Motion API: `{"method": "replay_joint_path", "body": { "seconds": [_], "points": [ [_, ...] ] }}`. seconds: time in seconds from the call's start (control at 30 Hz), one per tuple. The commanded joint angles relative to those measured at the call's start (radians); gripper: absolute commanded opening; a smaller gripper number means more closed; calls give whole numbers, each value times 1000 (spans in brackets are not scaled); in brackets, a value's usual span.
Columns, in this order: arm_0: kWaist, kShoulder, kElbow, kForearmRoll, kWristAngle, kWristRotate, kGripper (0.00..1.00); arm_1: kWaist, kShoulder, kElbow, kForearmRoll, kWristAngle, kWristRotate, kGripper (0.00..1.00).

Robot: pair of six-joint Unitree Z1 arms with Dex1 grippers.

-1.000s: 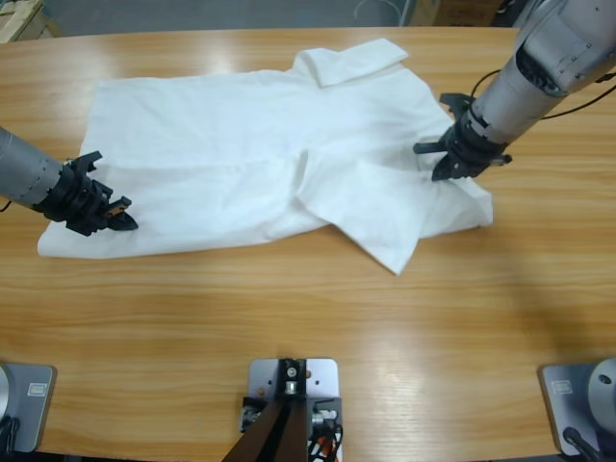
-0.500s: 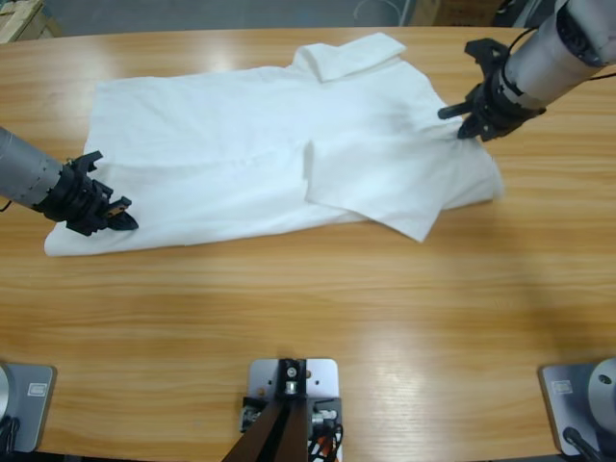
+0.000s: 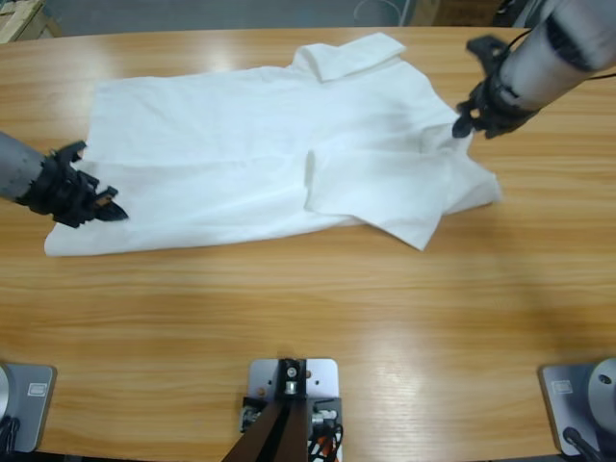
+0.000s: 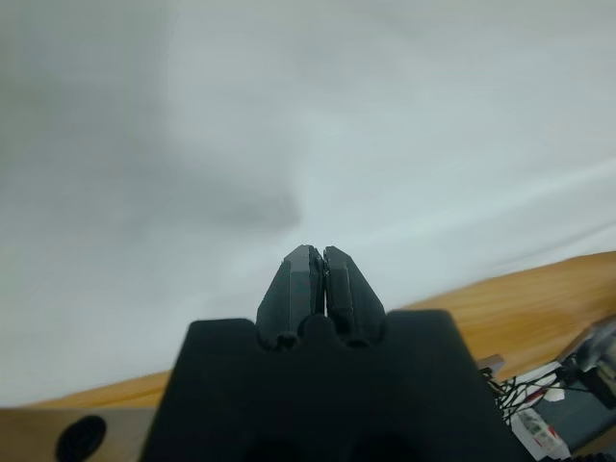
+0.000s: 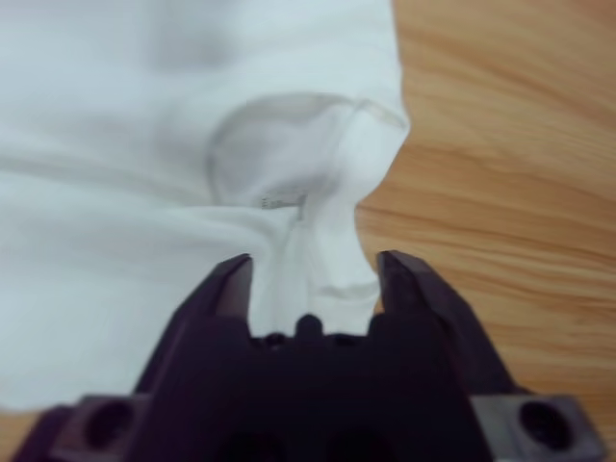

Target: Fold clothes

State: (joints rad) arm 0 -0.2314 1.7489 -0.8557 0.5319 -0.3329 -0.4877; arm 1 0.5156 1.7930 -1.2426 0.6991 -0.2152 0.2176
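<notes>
A white short-sleeved shirt (image 3: pixel 241 144) lies spread across the wooden table, collar (image 3: pixel 351 53) at the right edge. One part (image 3: pixel 375 188) is folded over its right half. My left gripper (image 3: pixel 108 209) rests at the shirt's left hem. In the left wrist view this gripper (image 4: pixel 322 252) is shut, tips pressed together over white cloth (image 4: pixel 337 115), with no cloth seen between them. My right gripper (image 3: pixel 464 125) sits at the shirt's right edge. In the right wrist view it (image 5: pixel 313 265) is open, jaws astride a raised fold of the shirt (image 5: pixel 144 144).
Bare wooden table (image 3: pixel 308 308) stretches along the whole near side and to the right of the shirt (image 5: pixel 500 144). Cables and small devices (image 4: pixel 568 404) show past the table edge in the left wrist view.
The right gripper moved up from the shirt's lower right side to its upper right edge, and the folded part settled flatter. The left gripper shifted slightly up and left.
</notes>
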Motion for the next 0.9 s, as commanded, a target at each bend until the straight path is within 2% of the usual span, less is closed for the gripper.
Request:
{"method": "replay_joint_path", "body": {
  "seconds": [0.03,0.2,0.5,0.9],
  "points": [
    [4,-28,-8,14,-2,7,0,118,-82,158,-41,86,105,0],
    [24,20,-15,9,15,7,0,108,3,158,-38,137,109,0],
    [50,135,-64,3,20,12,0,52,72,163,-39,97,134,0],
    [51,175,-79,-5,28,9,0,41,124,227,-3,66,242,0]
  ]
}}
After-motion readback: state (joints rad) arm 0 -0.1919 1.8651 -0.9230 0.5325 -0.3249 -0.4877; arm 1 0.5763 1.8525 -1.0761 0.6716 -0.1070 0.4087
